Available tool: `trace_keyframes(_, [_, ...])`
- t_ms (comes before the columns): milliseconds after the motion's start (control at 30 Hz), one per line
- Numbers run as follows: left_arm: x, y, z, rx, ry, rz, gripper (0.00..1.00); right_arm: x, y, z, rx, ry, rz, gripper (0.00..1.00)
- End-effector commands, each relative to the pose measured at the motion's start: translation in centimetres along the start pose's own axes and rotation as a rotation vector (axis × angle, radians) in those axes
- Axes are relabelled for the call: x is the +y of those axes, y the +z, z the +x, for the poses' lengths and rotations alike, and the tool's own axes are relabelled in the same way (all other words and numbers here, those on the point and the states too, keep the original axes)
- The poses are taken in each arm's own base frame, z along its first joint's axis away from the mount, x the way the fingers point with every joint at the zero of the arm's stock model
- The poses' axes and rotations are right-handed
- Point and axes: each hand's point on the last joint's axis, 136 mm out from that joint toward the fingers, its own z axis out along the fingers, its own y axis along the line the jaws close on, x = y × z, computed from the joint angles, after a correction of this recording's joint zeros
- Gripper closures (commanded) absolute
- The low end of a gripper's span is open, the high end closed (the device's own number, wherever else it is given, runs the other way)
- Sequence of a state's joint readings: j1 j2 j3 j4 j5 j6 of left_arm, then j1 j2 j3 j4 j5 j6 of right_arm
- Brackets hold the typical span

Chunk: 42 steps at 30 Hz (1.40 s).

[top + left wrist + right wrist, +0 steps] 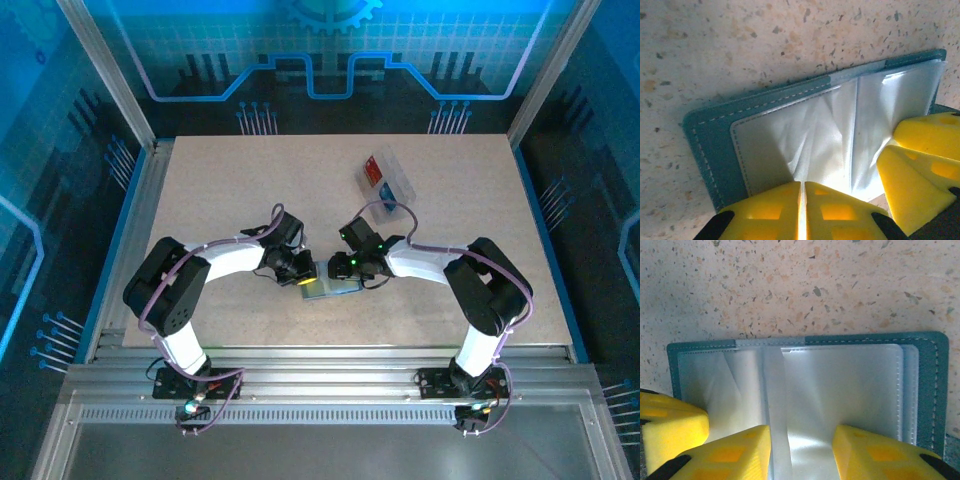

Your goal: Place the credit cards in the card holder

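Note:
The teal card holder (710, 145) lies open on the table, its clear inner sleeves facing up. My left gripper (802, 200) is shut, its tips pinching a crumpled sleeve at the holder's near edge. Over the other half, my right gripper (802, 455) is open, its fingertips (870, 450) resting on a sleeve. From above, both grippers, left (303, 279) and right (342, 268), meet over the card holder (336, 291). The red card (375, 167) and the blue card (392, 189) lie in a clear tray, away from both grippers.
The clear plastic tray (366, 183) sits at the back right of the speckled table (230, 190). Metal frame rails (130, 220) border the table's sides. The two arms cross the middle of the table.

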<state>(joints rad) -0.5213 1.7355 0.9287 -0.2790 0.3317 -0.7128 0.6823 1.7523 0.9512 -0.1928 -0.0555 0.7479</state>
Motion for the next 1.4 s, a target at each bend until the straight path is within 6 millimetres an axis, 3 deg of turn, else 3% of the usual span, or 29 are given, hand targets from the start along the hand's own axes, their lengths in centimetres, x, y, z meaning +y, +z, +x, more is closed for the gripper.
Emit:
trace_keyframes(0, [1.0, 0.1, 0.5, 0.011, 0.032, -0.055, 0.88, -4.2, 0.7, 2.9, 0.108, -0.010, 0.171, 0.57])
trace_keyframes(267, [0.8, 0.7, 0.6, 0.023, 0.067, -0.019, 0.88, -2.2, -1.3, 1.1, 0.076, -0.107, 0.160, 0.49])
trace_keyframes(533, [0.7, 1.5, 0.6, 0.036, 0.099, -0.002, 0.88, 0.4, -5.7, -2.3, -0.002, -0.207, 0.159, 0.33])
trace_keyframes(667, [0.5, 1.6, 0.6, 0.041, 0.114, 0.009, 0.88, 1.3, -7.4, -3.6, -0.023, -0.244, 0.164, 0.31])
trace_keyframes(800, [0.2, 1.6, 0.6, 0.042, 0.123, 0.025, 0.88, -0.5, -11.0, -7.2, -0.121, -0.251, 0.262, 0.39])
trace_keyframes(933, [0.2, 1.9, 0.8, 0.046, 0.128, 0.041, 0.87, -4.0, -15.4, -12.3, -0.230, -0.213, 0.397, 0.51])
trace_keyframes(1033, [0.4, 2.5, 1.1, 0.065, 0.115, 0.054, 0.88, -6.7, -17.7, -15.8, -0.279, -0.216, 0.532, 0.52])
trace_keyframes(1167, [0.4, 2.6, 1.4, 0.070, 0.120, 0.053, 0.88, -8.6, -17.5, -18.7, -0.265, -0.257, 0.633, 0.49])
trace_keyframes(1367, [0.1, 2.9, 1.6, 0.080, 0.122, 0.063, 0.88, -10.7, -14.6, -21.4, -0.195, -0.313, 0.706, 0.54])
